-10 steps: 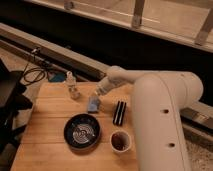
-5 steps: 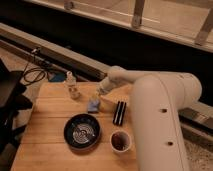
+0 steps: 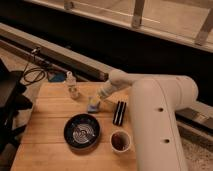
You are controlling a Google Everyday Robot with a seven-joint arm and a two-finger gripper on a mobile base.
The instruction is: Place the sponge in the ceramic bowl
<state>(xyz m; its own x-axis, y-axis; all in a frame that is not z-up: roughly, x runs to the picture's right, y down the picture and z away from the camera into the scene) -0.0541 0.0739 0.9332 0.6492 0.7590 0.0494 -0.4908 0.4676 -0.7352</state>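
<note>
The sponge (image 3: 93, 106) is not in the bowl (image 3: 82, 132). It sits just beyond the bowl's far rim, a little toward the arm's side, low over or on the tabletop (image 3: 45, 125); I cannot tell which. The pincer (image 3: 99, 100) is right at the sponge's upper edge, on the side away from the bowl. I cannot tell how far it is open, nor whether it has hold of the sponge or only touches it. The bowl's inside shows only its pale rings.

Several things could go wrong from here:

- **Weak grip:** The sponge looks soft and small. A pinch on one corner could let it bend and slip out on the way to the bowl, landing short of the rim.
- **Low carry:** If the sponge travels too low, it or the pincer could catch the bowl's far rim and push the bowl toward the near edge of the tabletop.
- **Late release:** The sponge could then land on the rim and tip outward.
- **Crowding:** A black bar (image 3: 119, 113) lies beyond the bowl on the arm's side, and a cup (image 3: 120, 142) stands just beside the bowl on that same side. A wide swing of the arm could knock either one.
- **Bottle:** A small bottle (image 3: 73, 87) stands farther beyond the bowl and seems less exposed.
</note>
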